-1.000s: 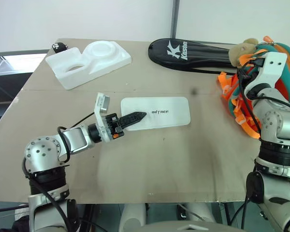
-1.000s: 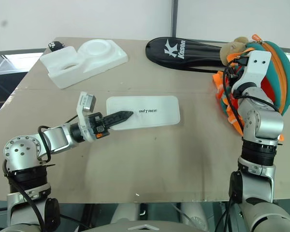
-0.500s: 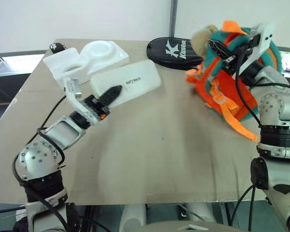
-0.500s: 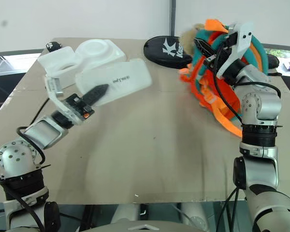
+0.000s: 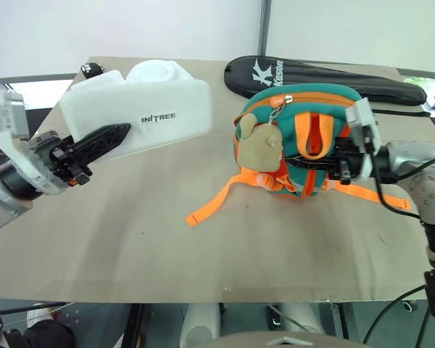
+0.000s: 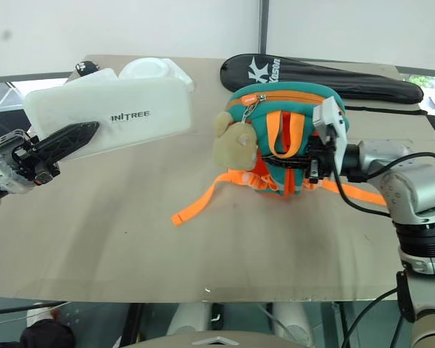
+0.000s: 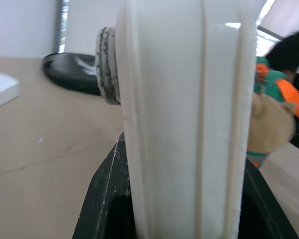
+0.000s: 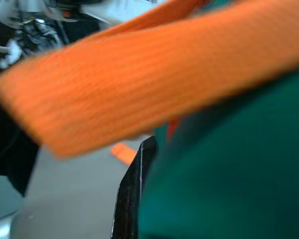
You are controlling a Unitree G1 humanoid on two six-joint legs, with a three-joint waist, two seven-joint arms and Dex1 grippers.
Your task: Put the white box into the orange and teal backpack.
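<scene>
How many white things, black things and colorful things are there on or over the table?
White: 2 - box, foam block
Black: 2 - racket bag, small black thing at the far corner
Colorful: 1 - backpack
Total: 5

foam block (image 5: 154,71): mostly hidden behind white box (image 5: 141,116) | black bag (image 5: 333,78): partly behind backpack (image 5: 297,141)
</scene>
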